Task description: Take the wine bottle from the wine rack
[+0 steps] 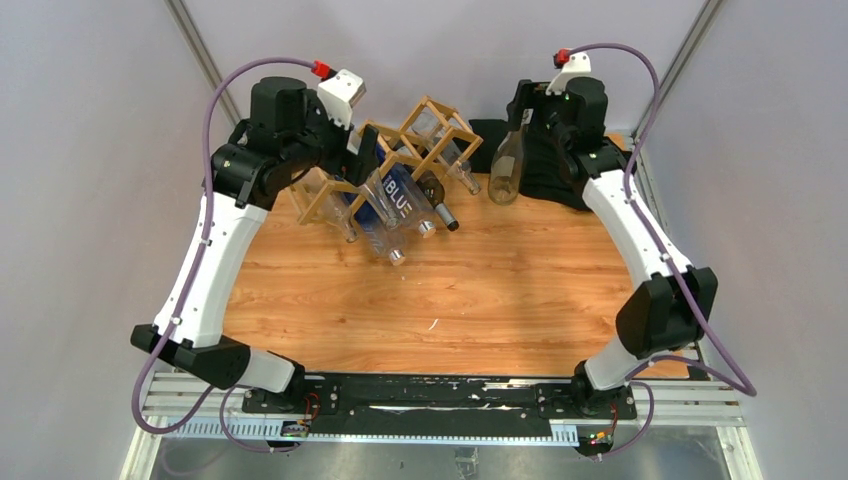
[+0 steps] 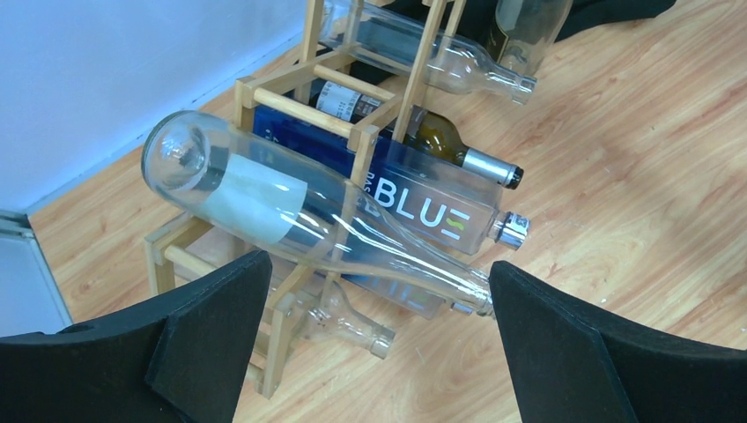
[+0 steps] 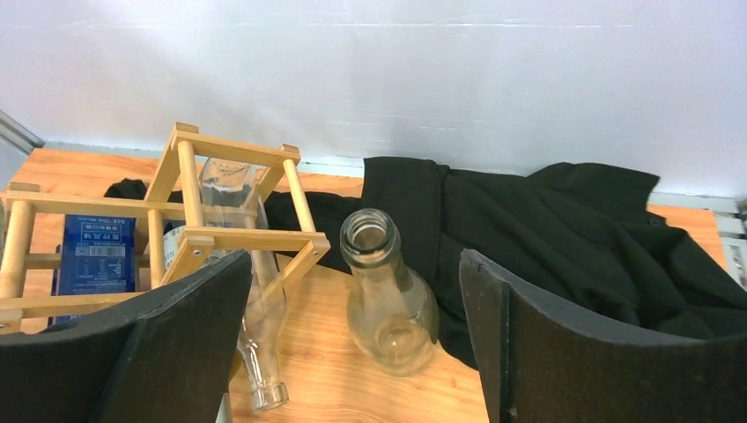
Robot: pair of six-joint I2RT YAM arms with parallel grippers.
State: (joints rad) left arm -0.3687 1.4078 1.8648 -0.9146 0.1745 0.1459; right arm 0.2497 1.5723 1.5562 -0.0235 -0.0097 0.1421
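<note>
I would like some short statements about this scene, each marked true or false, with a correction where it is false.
1. A clear bottle stands upright on the table beside the black cloth. True.
2. The wine rack is empty. False: it holds the blue bottle and others.
3. The left gripper and the right gripper are both open. True.
4. The blue bottle stands upright on the table. False: it lies in the wine rack.
</note>
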